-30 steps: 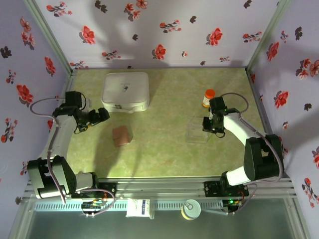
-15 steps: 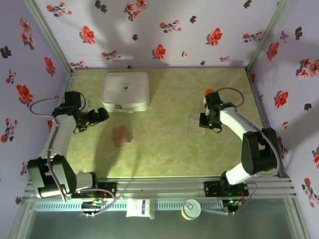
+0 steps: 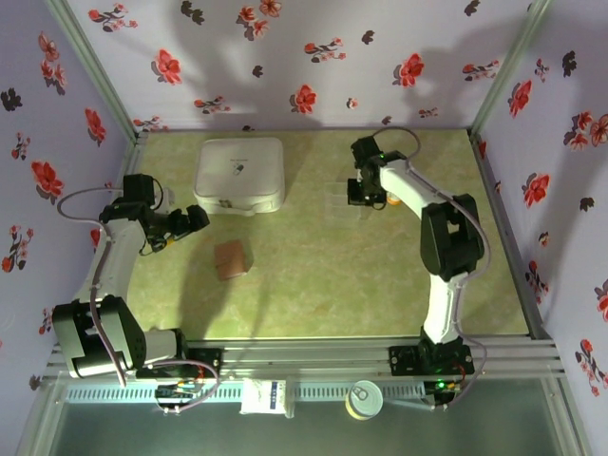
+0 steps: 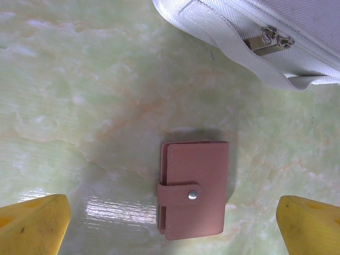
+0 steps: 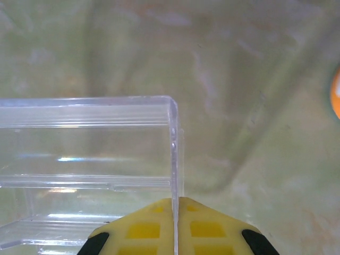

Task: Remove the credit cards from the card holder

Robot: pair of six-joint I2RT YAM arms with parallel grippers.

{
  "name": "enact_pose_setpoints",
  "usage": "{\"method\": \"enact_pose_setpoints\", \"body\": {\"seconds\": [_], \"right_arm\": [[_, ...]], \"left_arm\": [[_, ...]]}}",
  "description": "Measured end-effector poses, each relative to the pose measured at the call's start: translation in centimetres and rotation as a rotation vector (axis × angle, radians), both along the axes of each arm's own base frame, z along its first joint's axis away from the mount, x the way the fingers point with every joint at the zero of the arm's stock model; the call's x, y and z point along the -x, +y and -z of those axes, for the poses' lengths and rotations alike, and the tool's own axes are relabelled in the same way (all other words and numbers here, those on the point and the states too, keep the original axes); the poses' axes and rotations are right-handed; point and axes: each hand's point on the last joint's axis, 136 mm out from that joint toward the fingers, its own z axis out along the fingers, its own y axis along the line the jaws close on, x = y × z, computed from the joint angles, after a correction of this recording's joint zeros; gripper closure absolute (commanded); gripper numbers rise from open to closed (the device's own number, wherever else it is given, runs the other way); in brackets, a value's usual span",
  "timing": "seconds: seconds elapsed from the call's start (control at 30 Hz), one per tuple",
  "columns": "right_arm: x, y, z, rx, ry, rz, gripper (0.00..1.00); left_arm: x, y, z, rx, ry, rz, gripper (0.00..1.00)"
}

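Task not started, by my read: card holder (image 4: 194, 196) lies snapped shut on the worktop (image 4: 79, 79), centre-left in top view, cards presumably inside. Left claw (image 4: 171, 223) spread wide above it. Right claw (image 5: 175, 223) pinches the clear plastic box (image 5: 79, 149) wall, upper centre.

- The card holder (image 4: 194, 196) lies flat and closed on the green marbled table (image 4: 79, 106), its strap snapped shut
- A white zipped case (image 4: 255, 32) sits in the upper right corner, metal zip pulls showing, apart from the card holder
- The left gripper (image 4: 172, 226) is spread wide, yellow fingertips (image 4: 32, 223) in the bottom corners, the card holder between them, touching neither
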Motion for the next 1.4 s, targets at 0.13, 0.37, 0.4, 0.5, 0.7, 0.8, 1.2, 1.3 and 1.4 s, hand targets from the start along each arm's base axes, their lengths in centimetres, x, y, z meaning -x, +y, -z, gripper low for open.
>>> {"method": "enact_pose_setpoints", "body": {"seconds": [0.13,0.37,0.4,0.5,0.7,0.8,1.2,1.3,1.4], "right_arm": [[-1.9,1.6,0.5,0.015,0.0,-0.01,0.92],[-2.1,2.4,1.4,0.042,0.026,-0.008,0.9],[-2.0,2.4,1.5,0.045,0.03,-0.008,0.9],[-1.9,2.4,1.6,0.05,0.034,0.0,0.88],[-2.0,2.3,1.5,0.057,0.028,0.016,0.88],[-2.5,2.5,1.6,0.06,0.023,0.019,0.88],[-3.5,2.9,1.7,0.048,0.011,0.041,0.8],[-3.5,3.0,1.7,0.046,0.012,0.043,0.76],[-3.5,3.0,1.7,0.046,0.012,0.043,0.75]], "left_arm": [[0.0,0.0,0.1,0.001,0.004,0.0,0.0],[0.0,0.0,0.2,0.001,0.008,0.0,0.0],[0.0,0.0,0.3,0.002,0.009,0.0,0.0],[-0.1,0.0,0.3,0.002,0.011,0.0,0.0],[-0.1,-0.1,0.3,0.007,0.01,0.003,0.0],[-0.1,-0.1,0.3,0.007,0.01,0.003,0.0],[-0.1,-0.1,0.3,0.008,0.01,0.003,0.0],[-0.1,-0.1,0.4,0.008,0.013,0.003,0.0],[-0.1,-0.1,0.5,0.008,0.017,0.003,0.0]]}}
